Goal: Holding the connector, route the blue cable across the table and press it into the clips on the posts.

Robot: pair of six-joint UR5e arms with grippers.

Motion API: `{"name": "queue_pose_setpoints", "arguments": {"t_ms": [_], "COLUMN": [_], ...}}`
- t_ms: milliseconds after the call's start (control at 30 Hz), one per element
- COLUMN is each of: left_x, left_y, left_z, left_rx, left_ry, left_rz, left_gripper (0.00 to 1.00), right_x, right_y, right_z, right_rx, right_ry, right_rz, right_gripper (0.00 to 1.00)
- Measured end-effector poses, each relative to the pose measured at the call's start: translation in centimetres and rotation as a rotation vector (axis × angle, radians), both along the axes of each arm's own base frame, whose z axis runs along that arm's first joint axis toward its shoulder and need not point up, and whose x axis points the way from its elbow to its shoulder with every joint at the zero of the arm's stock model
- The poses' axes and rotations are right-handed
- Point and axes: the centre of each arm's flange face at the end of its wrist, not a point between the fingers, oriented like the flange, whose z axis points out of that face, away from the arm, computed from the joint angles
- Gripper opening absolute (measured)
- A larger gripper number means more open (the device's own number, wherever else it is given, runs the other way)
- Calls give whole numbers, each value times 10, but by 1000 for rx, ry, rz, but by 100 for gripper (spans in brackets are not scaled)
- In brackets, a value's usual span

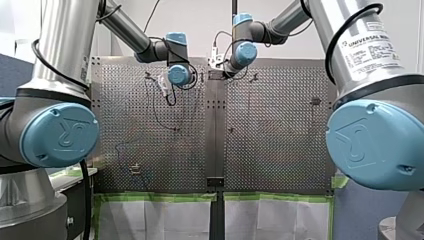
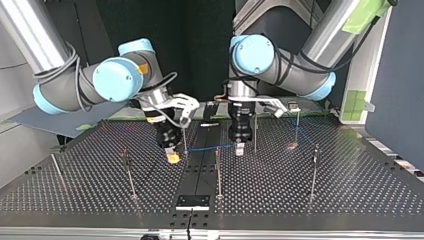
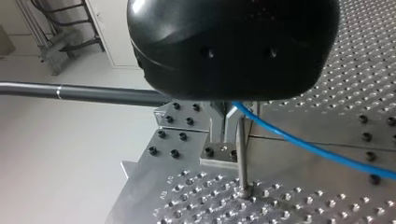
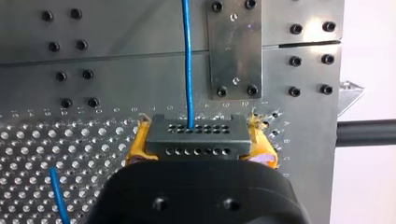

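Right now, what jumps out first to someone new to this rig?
The blue cable running between the two grippers, mid-table in the top view. My right gripper, yellow pads, clamps the grey perforated connector; my left gripper stands over the cable beside a thin post.

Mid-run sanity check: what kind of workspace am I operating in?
Probably a robotics lab bench: a perforated metal table with thin posts, two industrial arms, and a blue cable.
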Motion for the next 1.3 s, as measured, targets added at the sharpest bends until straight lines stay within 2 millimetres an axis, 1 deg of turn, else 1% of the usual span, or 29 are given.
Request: {"name": "queue_pose_setpoints", "arguments": {"t_ms": [200, 333, 467, 600, 733, 933, 1100, 1133, 1167, 1200, 1233, 1267, 1300], "left_x": [15, 31, 48, 59, 69, 82, 93, 93, 94, 94, 93, 93, 92], "left_y": [0, 1, 12, 21, 20, 12, 10, 10, 9, 9, 8, 8, 7], "left_z": [-2, -5, 0, 2, -4, -15, -32, -34, -36, -37, -38, -39, -40], "left_rx": [8, -1, -16, -25, -19, -14, -5, -4, -2, -1, 2, 5, 8], "left_ry": [7, 3, -14, -24, -12, 3, 41, 46, 52, 56, 61, 68, 74], "left_rz": [-12, -7, -2, -8, -24, -44, -42, -42, -42, -42, -43, -43, -44], "left_gripper": [0, 0, 0, 0, 0, 0, 0, 10, 10, 14, 30, 30, 47], "right_x": [3, 3, 0, -3, -6, -13, -18, -19, -19, -19, -20, -20, -19], "right_y": [-8, -14, -20, -30, -41, -53, -60, -60, -61, -61, -61, -61, -61], "right_z": [-3, -1, 3, 5, 6, 7, 6, 6, 6, 6, 6, 6, 6], "right_rx": [0, -4, -10, -16, -22, -26, -25, -24, -24, -24, -23, -23, -22], "right_ry": [-1, -6, -10, -15, -19, -21, -20, -20, -20, -20, -19, -19, -19], "right_rz": [2, -2, -10, -21, -34, -52, -63, -65, -65, -66, -66, -66, -66], "right_gripper": [0, 0, 0, 0, 0, 0, 0, 0, 0, 0, 0, 0, 0]}}
